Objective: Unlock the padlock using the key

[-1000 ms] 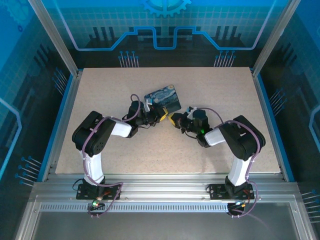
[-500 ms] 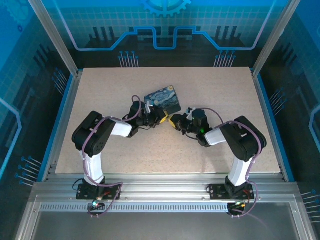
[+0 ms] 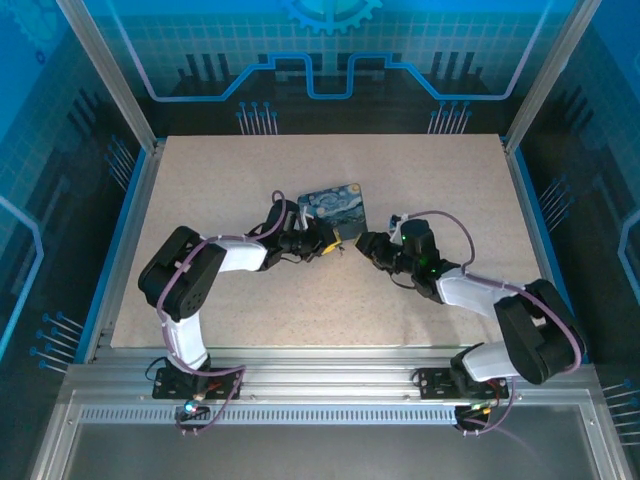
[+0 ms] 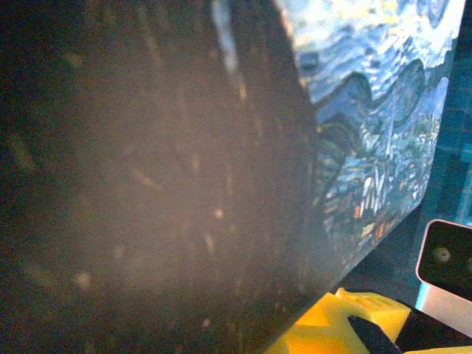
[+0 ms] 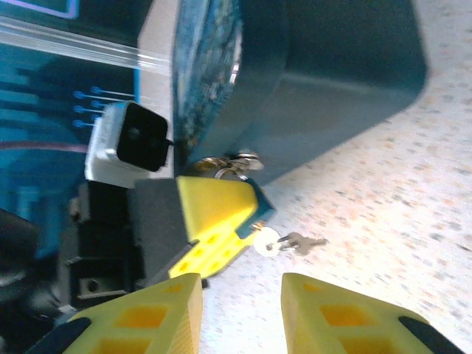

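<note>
Bench (image 3: 200, 180): speckled beige, blue-lit glass walls (image 3: 330, 60) around.
Left fingers (image 5: 210, 214): closed on padlock (image 5: 234, 164).
Right fingers (image 5: 324, 310): apart, near key (image 5: 291, 242).

The left arm (image 3: 185, 285) and the right arm (image 3: 525, 335) were both built of bulky black joint housings joined by smooth white links, each on a black base. A thin lilac cable (image 3: 440, 218) looped along each arm. A small green light glowed near the right wrist. The right gripper (image 5: 242, 289) had chunky yellow fingers (image 5: 151, 324) moulded with square pockets. The left gripper (image 3: 329, 239) had the same yellow on a black body, and carried a white-cased, black-faced camera (image 5: 131, 139).
</note>
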Available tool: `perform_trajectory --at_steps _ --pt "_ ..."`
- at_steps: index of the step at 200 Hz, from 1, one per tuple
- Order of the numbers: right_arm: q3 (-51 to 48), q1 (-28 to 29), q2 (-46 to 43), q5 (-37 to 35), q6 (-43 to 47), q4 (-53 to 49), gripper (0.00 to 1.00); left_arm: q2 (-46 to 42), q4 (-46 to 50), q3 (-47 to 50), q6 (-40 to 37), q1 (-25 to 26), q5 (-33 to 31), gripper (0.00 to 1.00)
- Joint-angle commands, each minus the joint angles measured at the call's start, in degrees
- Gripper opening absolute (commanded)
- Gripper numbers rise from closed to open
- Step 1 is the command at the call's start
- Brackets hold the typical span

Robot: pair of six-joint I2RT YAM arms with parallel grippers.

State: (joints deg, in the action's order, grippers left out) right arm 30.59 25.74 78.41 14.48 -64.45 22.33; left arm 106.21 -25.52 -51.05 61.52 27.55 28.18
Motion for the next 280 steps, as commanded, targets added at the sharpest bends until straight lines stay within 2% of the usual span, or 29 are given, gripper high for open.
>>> perform_trajectory --at_steps 1,35,79,124,240,280 --pt "1.2 -0.3 -2.8 -4.1 8.2 -13.9 0.35 -2.5 3.5 -2.1 -1.4 0.4 -0.3 0.00" --pt "4.0 1.9 -5.4 -8.8 16.2 -21.8 0.35 -2.6 5.3 -3.5 -1.7 0.9 -0.6 0.00" --pt "9.0 7.1 -4.3 -13.5 25.0 -27.2 0.35 -3.8 9.3 -6.0 -3.7 1.9 -1.7 0.00" --pt "10.9 9.3 -2.5 -15.2 28.3 -27.4 0.36 -5.1 13.9 -7.5 -5.8 2.4 -3.0 0.00" --pt "19.5 11.3 7.4 -16.6 36.7 -28.1 0.46 -4.5 13.3 -7.8 -4.8 2.5 -2.1 0.00" --pt "22.6 11.6 9.6 -17.4 37.6 -28.5 0.44 -4.2 13.3 -8.2 -4.5 2.6 -1.6 0.00"
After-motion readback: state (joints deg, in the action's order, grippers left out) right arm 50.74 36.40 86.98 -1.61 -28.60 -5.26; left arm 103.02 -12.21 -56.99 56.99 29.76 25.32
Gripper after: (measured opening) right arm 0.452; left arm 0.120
